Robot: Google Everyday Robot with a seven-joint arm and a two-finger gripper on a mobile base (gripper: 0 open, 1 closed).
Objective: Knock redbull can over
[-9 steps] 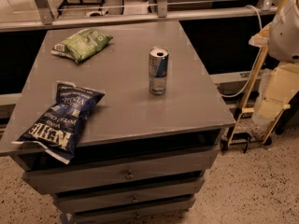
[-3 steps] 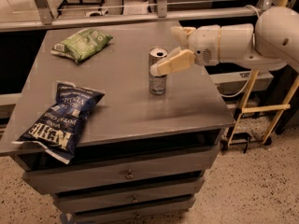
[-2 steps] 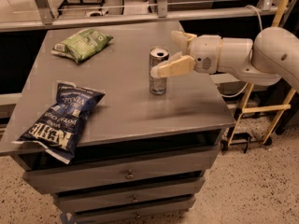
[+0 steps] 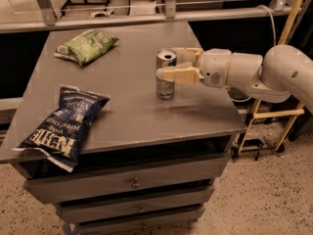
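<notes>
While the redbull can [image 4: 166, 77] stood upright on the grey bench [image 4: 127, 116], somewhat towards the bench's right side, the end effector [image 4: 167, 61] sat right at the can's upper half, reaching in from the can's right on a thick white arm [image 4: 254, 71]. Its two tan fingers were spread apart and closed on nothing. One finger [image 4: 180, 75] lay across the front of the can just under the rim and looked to be touching it, and the other [image 4: 188, 53] sat behind and to the right of the silver top. Whether that rear finger touched the can could not be told. A green chip bag [image 4: 86, 45] lay flat well to the left of the can and farther back, near the far edge of the bench. A blue chip bag [image 4: 63, 129] lay to the left of the can and nearer the front, one corner hanging over the bench's front edge. Below the can, under the bench top, a stack of grey drawers [image 4: 132, 182] faced the camera, and to the can's right, beyond the arm, a yellow tubular frame [image 4: 274, 114] stood on the speckled floor.
</notes>
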